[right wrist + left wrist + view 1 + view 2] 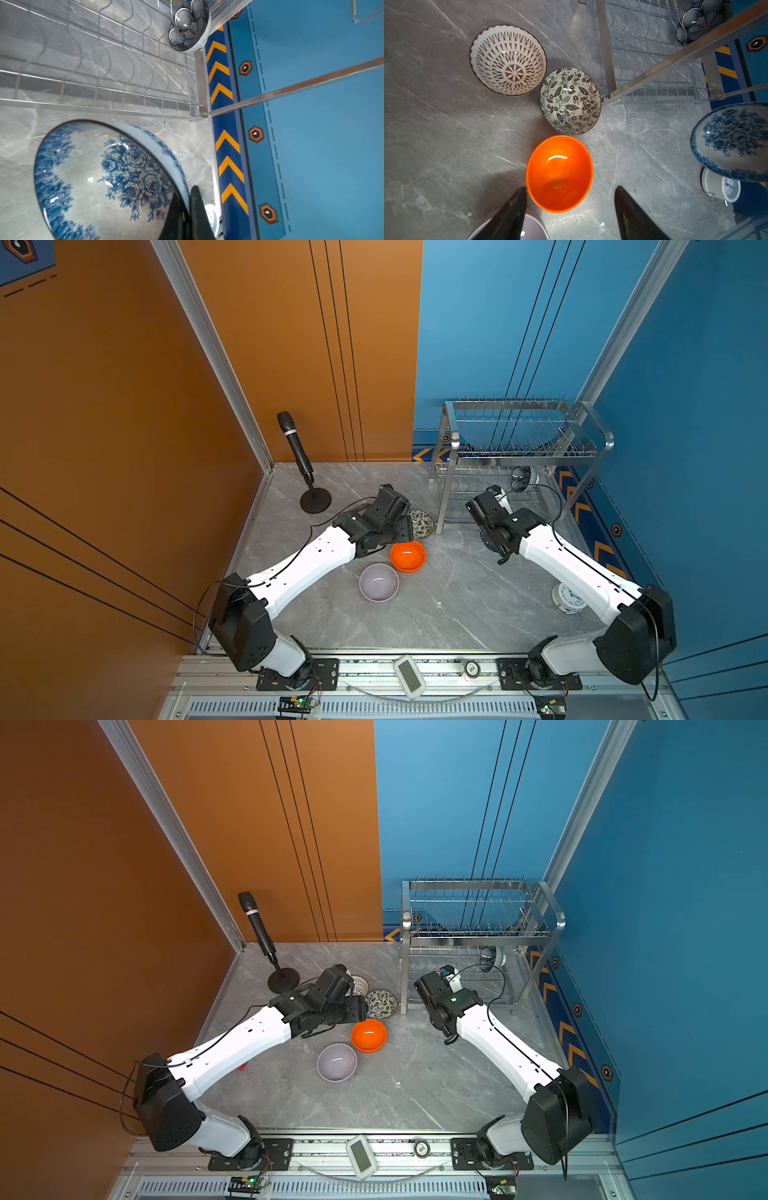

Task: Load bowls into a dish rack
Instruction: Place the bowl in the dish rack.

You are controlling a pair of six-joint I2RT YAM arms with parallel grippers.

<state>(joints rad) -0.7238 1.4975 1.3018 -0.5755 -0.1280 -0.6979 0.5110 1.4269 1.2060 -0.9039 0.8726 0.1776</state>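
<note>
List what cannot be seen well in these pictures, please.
- White lattice bowl: mostly hidden under the left arm in a top view.
- Blue-and-white floral bowl: cut off by the left wrist view's edge; the right arm covers nearly all of it in both top views.
- Pale lilac bowl: left wrist view's edge cuts it off.
- Clock: hands too small to read.

bare tabletop [457, 597] before dish rack [448, 485], leaf-patterned bowl [570, 100] seemingly touching its leg, petal bowl [190, 26] filling lower-tier corner

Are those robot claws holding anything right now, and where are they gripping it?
The right gripper pinches the floral bowl by its rim, one finger inside, one outside. The left gripper is open and holds nothing.
</note>
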